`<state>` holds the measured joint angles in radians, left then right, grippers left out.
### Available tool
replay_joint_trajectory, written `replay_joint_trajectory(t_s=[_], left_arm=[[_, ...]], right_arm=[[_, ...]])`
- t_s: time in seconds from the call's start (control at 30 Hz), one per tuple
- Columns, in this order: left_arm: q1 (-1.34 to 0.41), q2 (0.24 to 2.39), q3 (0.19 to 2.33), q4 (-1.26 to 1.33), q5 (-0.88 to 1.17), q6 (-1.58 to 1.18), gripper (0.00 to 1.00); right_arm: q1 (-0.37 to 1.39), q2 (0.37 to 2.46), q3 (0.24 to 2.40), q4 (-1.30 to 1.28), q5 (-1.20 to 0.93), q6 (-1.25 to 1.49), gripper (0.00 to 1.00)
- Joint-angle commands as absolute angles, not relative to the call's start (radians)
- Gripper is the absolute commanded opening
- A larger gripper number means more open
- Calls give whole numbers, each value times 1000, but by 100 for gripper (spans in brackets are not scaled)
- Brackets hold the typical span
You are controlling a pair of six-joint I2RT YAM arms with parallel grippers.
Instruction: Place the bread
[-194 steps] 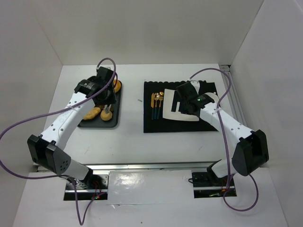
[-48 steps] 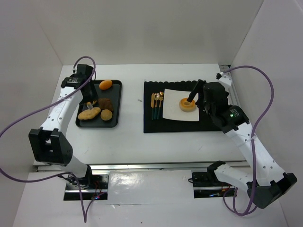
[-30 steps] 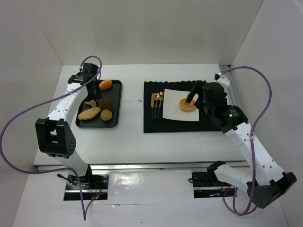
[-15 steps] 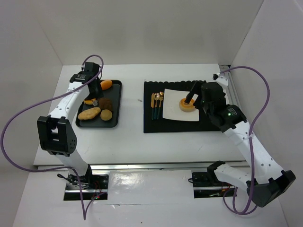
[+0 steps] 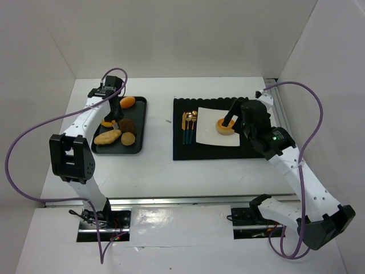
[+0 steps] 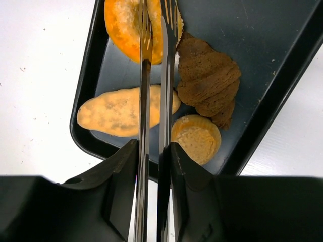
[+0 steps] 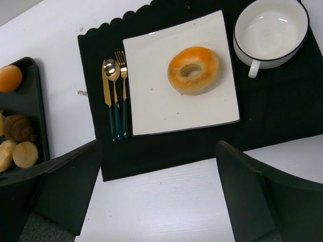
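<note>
While the right gripper [image 7: 159, 146] is hanging wide open as before, the left gripper [image 6: 156, 20] is now pinching a bread ring [image 6: 123, 25] by the tray's [image 6: 262, 75] left edge, where its jaws were standing wider a moment ago. The frame edge is cropping its fingertips. The second bread ring [image 7: 194, 69] is lying on the plate [image 7: 151, 101], right of the tray.

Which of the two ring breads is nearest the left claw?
The ring bread in the black tray, its rim between the left claw's fingers; the other ring bread lies on the white plate.

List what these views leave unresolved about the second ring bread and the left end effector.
- Left wrist view: ring bread cut by top edge, split by fingers.
- Left end effector tips leave frame; grip unconfirmed.
- Top view: same bread mostly hidden under left arm.
</note>
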<state>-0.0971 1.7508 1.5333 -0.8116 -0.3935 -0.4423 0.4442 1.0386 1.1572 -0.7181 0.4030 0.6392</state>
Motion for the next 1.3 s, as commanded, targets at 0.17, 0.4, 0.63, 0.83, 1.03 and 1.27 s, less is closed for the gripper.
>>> replay_joint_trajectory(t_s=[0.17,0.4,0.63,0.83,1.03,1.27], left_arm=[[-101,1629,1614,-857,-385,-426,6],[-162,1513,1647,-917,-385,-416,0],[-380,1457,1677,-914,-249,-434,0],[-612,1514,1681,-792,-107,-534,0],[-747,1716,1801,-741,-146,-571,0],[-798,1911,1948,-699,-130,-571,0]], right_arm=[[440,1039,1158,-683,405,650,100],[440,1039,1158,-673,396,650,100],[440,1039,1184,-686,463,640,100],[440,1005,1256,-756,590,620,100],[431,940,1301,-820,647,611,100],[431,911,1319,-873,680,611,100]])
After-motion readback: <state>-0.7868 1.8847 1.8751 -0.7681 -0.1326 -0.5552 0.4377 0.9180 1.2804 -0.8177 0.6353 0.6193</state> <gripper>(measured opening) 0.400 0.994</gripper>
